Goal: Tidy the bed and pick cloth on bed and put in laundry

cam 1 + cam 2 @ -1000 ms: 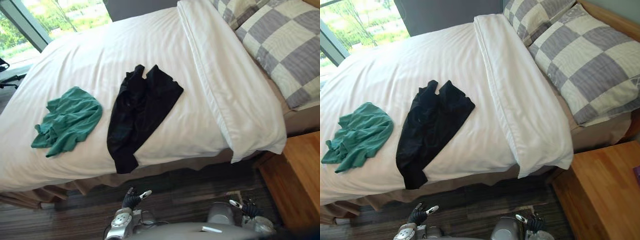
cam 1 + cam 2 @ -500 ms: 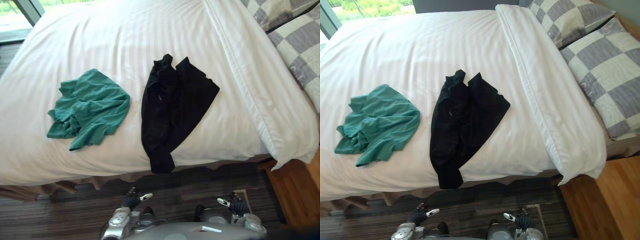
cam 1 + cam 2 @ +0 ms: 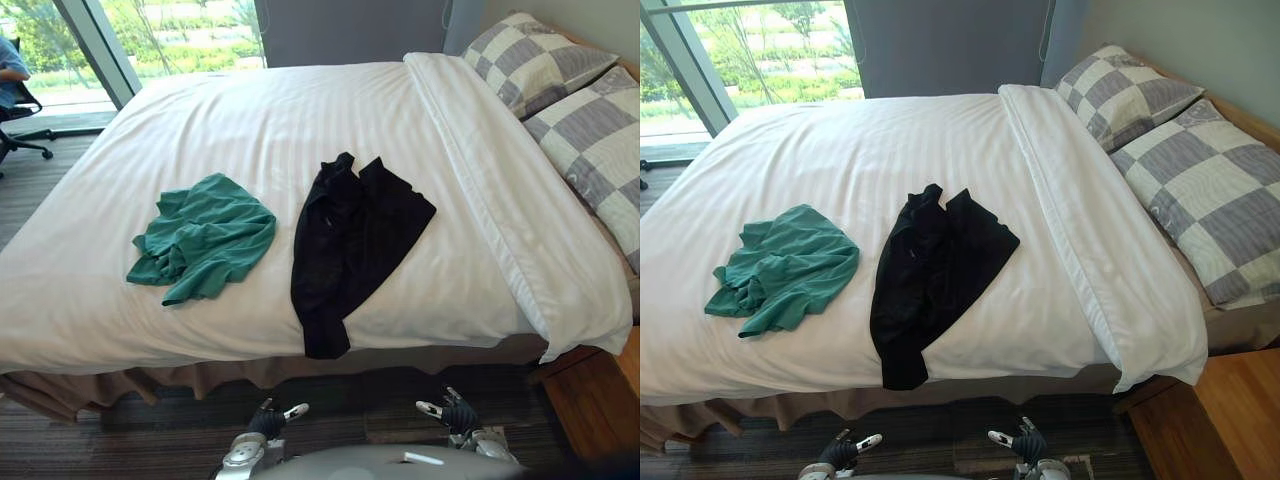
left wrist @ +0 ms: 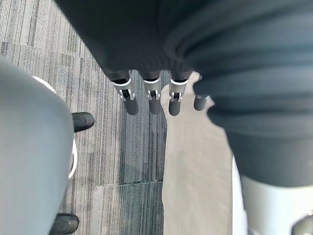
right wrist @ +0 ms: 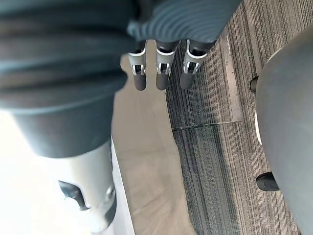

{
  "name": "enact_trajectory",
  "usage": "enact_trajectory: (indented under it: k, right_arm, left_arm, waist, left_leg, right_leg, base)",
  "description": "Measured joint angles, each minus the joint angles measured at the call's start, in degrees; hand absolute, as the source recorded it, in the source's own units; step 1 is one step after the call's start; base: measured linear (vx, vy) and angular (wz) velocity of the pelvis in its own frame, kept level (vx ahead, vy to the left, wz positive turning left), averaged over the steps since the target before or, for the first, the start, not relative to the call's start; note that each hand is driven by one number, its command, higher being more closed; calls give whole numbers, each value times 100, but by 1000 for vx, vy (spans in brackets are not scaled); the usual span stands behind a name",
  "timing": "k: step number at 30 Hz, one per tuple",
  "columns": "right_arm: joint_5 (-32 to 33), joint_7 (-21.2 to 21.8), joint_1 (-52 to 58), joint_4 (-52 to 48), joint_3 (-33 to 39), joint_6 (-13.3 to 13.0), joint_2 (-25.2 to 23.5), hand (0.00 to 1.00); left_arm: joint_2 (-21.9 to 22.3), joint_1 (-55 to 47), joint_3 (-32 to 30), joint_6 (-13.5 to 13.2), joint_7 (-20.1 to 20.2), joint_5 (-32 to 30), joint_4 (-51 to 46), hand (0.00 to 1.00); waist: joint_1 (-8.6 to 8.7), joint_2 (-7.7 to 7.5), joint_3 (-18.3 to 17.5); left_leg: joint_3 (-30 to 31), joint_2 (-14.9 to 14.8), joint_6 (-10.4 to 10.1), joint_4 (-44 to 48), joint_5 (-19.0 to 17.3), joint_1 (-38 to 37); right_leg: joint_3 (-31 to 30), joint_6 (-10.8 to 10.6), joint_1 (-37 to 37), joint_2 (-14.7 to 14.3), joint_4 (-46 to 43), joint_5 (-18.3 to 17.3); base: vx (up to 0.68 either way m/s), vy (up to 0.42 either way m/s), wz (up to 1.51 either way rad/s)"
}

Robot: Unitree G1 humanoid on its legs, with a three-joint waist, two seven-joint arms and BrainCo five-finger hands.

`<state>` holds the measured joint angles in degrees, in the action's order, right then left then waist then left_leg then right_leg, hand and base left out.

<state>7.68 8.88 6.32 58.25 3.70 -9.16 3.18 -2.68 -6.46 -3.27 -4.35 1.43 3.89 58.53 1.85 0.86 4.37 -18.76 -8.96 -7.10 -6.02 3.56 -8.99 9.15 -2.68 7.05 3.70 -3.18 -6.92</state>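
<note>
1. Left robot hand [image 4: 151,98]: fingers straight, empty, hanging over the floor [image 4: 122,161] short of the bed [image 3: 250,110].
2. Green cloth [image 3: 205,237]: crumpled near the bed's near edge, towards its left.
3. Black cloth [image 3: 350,245]: just beside it, tail draped over the near edge.
4. Right robot hand [image 5: 162,73]: fingers likewise straight, empty.
5. Since a moment ago: view lifted, both hands shifted sideways; both cloths unmoved, picking not yet begun.

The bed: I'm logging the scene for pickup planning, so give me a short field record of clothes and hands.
green cloth: crumpled on the white duvet, robot's left side
black cloth: right of it, not touching, one end at near edge
pillows: checked, right of the duvet
left hand: open, empty, low over the floor
right hand: open, empty, low over the floor
</note>
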Motion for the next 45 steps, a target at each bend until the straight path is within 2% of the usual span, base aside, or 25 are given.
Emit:
enact_trajectory:
  k: [5, 8, 10, 13, 15, 17, 20, 23, 25, 29, 33, 34, 38, 42, 45]
  right_arm:
    - [125, -142, 13, 6, 11, -113, -52, 0]
    - [119, -417, 29, -6, 43, -381, -78, 0]
    - [115, -513, 116, -45, 154, -374, -92, 0]
    - [88, -529, 163, -47, 494, -319, -78, 0]
    - [21, -516, 244, -57, 640, -251, -69, 0]
    - [-10, -477, 269, -46, 721, -227, -52, 0]
    - [-61, -430, 289, -38, 774, -201, -93, 0]
    - [-298, -404, 296, 20, 944, -201, -127, 0]
    - [-649, -432, 303, 32, 972, -208, -126, 0]
    - [-1133, -521, 393, 8, 966, -209, -85, 0]
    - [-1130, -592, 696, -53, 887, -147, -74, 0]
    - [-1125, -612, 835, -103, 851, -121, -58, 0]
    - [-1064, -680, 1132, -257, 690, -118, -47, 0]
    - [-999, -678, 1188, -332, 724, -125, -45, 0]
    - [-957, -679, 1197, -341, 822, -132, -80, 0]
  left_arm:
    - [-18, 19, -484, -102, -19, 202, 144, 0]
    - [-13, 21, -901, -111, -65, 772, 151, 0]
    - [-26, 27, -1226, -133, -121, 1222, 144, 0]
    - [-76, 2, -1660, -159, -261, 1725, 140, 0]
    - [-90, -52, -1832, -292, -348, 2027, 130, 0]
    - [-87, -60, -1977, -467, -375, 2358, 120, 0]
    - [-99, -102, -1982, -664, -370, 2822, -31, 0]
    - [-155, -48, -2078, -873, -271, 3209, -460, 0]
    - [-356, 71, -2279, -959, -249, 3376, -756, 0]
    - [-888, 317, -2625, -1016, -315, 3372, -1184, 0]
    - [-1816, 575, -3180, -990, -323, 3365, -1707, 0]
    - [-2186, 665, -3321, -983, -326, 3299, -1936, 0]
    - [-3005, 913, -3369, -1018, -420, 2523, -2819, 0]
    - [-3227, 1127, -3253, -1005, -546, 1630, -3736, 0]
    - [-3233, 1220, -3037, -838, -683, 1221, -4142, 0]
  waist:
    - [-4, -93, 60]
    - [-40, -167, 107]
    - [-169, -195, 104]
    - [-204, -220, 172]
    - [-208, -244, 169]
    - [-285, -277, 177]
    - [-276, -306, 208]
    - [-291, -335, 226]
    - [-288, -323, 240]
    - [-296, -282, 267]
    - [-343, -331, 236]
    - [-379, -341, 230]
    - [-468, -335, 209]
    - [-471, -289, 180]
    - [-462, -287, 169]
  left_leg:
    - [145, 92, 27, -3, 29, 0]
    - [386, 189, 59, -6, 50, 43]
    - [448, 244, 71, -6, 56, 127]
    - [475, 325, 107, -6, 15, 202]
    - [330, 364, 151, -6, -15, 194]
    - [399, 494, 210, -6, 28, 184]
    - [559, 622, 220, -6, 38, 168]
    - [731, 705, 220, -10, 36, 136]
    - [864, 713, 226, -12, 26, 104]
    - [1005, 698, 302, -12, -98, 86]
    - [973, 658, 318, -11, -161, 70]
    - [953, 640, 326, -10, -185, 53]
    - [891, 606, 359, -8, -200, -26]
    - [896, 606, 375, 13, -174, -75]
    - [705, 579, 223, 35, -71, -75]
  right_leg:
    - [128, -41, -83, 105, -358, -218]
    - [389, -95, -48, 267, -463, -356]
    - [527, -119, -36, 339, -496, -383]
    - [829, -189, 125, 471, -428, -368]
    - [994, -235, 281, 564, -348, -363]
    - [1082, -287, 376, 656, -323, -386]
    - [1244, -291, 543, 757, -311, -389]
    - [1397, -291, 721, 806, -280, -389]
    - [1521, -289, 832, 799, -280, -390]
    - [1634, -286, 947, 761, -260, -392]
    - [1671, -281, 988, 765, -271, -388]
    - [1664, -250, 992, 787, -302, -368]
    - [1549, -78, 958, 772, -500, -247]
    - [1471, -54, 914, 767, -610, -46]
    - [1126, -74, 721, 777, -825, 20]
  base:
    - [-18, 6, 15]
    - [-36, 33, 43]
    - [7, 37, 40]
    - [36, 53, 52]
    - [78, 70, 53]
    - [99, 75, 37]
    - [82, 51, 42]
    - [60, 27, 41]
    - [29, -18, 33]
    - [2, -33, 18]
    - [24, -22, 8]
    - [51, -7, 4]
    - [93, 28, 4]
    - [142, 42, 10]
    - [123, 10, -6]
